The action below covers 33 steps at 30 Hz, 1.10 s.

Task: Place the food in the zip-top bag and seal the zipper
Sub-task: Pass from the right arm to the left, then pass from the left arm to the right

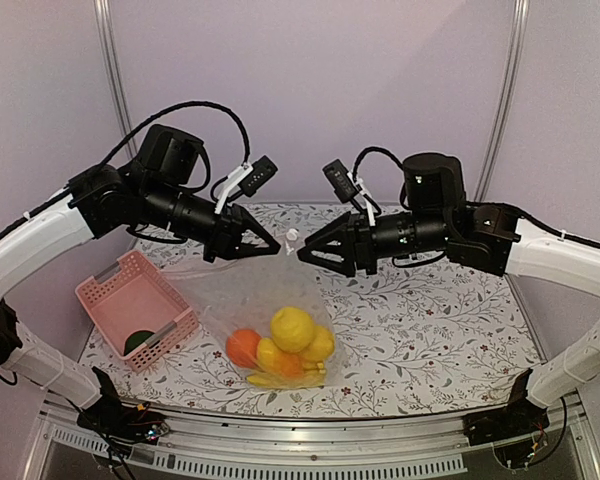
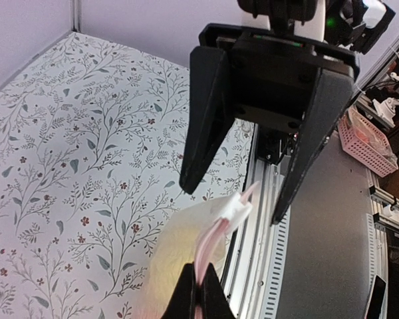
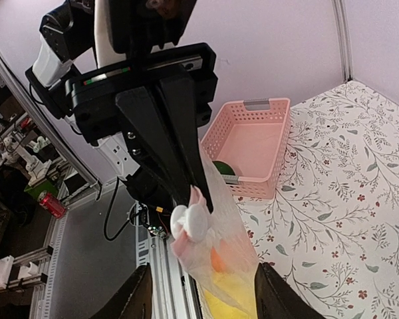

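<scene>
Left hand: closed, fingertips pinching the top edge of the zip-top bag; held above the table and pointing toward the right hand.
Right hand: about half open, jaws closing, gripping nothing; tips just beside the pinched bag edge, facing the left hand tip to tip.
Zip-top bag: hanging from the left hand, with its upper part pulled up to a peak. Lower part resting on the table near the front edge, to the right of the pink basket.
Zipper: pale strip along the mouth edge, bunched and folded where the left hand grips it. Free end reaching toward the gap between the right hand's jaws. Sealed or not: cannot tell.
Food inside the bag: 1 round orange, 2 yellow lemon-like pieces and yellow bananas at the very bottom. All heaped together and touching. 1 more orange-tinted piece among them, kind unclear.
Food outside the bag: 1 dark green piece, lying in the near corner of the pink basket.
Pink basket: on the left side of the table, below the left arm, set at an angle. Just beside the bag; touching it or not, cannot tell.
Table: covered in a pale floral print, with a metal rail along the front edge.
</scene>
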### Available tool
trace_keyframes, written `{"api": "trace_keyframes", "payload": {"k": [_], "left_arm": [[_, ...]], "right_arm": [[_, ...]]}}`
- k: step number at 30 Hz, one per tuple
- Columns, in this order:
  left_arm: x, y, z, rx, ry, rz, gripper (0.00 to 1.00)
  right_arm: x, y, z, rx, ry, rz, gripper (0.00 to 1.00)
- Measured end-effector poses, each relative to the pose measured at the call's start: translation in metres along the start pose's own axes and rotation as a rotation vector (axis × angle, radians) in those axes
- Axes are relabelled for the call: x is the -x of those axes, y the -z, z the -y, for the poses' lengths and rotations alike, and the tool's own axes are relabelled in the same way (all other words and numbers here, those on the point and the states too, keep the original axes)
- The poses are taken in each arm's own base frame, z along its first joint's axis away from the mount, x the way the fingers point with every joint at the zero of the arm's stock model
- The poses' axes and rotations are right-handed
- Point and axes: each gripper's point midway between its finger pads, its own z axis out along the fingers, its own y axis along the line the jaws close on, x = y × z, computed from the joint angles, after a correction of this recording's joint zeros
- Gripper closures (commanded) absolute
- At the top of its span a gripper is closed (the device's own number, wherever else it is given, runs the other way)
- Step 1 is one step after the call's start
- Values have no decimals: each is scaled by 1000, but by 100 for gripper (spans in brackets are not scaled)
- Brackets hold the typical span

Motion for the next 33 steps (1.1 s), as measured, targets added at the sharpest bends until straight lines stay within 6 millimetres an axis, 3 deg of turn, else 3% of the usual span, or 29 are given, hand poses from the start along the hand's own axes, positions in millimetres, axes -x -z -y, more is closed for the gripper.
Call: {"api": "trace_keyframes", "payload": {"k": [2,4,9,14,20,22,23,26,27,29,33], "left_arm": [[0,0,-1,4,3,0,100],[0,0,-1,7,5,0,100],[0,0,-2,10,7,0,100],[0,0,-2,11,7,-1,100],[0,0,-2,13,7,-1,100],[0,0,-2,14,7,-1,100],[0,0,-2,14,7,-1,94],[0,0,-2,11,3,-1,41],[0,0,-2,9,3,1,29],[1,0,-1,4,2,6,19],[8,1,2,-10,-16,29,20]], "right_arm": [[-2,-4,2,-3,1,-5,71],[-5,-8,5,-7,1,-15,75],[-11,-14,9,-14,-6,-29,69],[-6,-15,7,-6,-3,-17,70],[-2,-15,6,-1,-4,-3,100],[-1,-15,5,1,-6,-1,100],[-1,-15,5,2,-3,-1,100],[-1,-15,5,4,-5,-1,100],[-1,-15,4,6,-5,-2,100],[-2,-15,3,13,-5,-4,100],[-2,-15,1,27,-7,-8,100]]}}
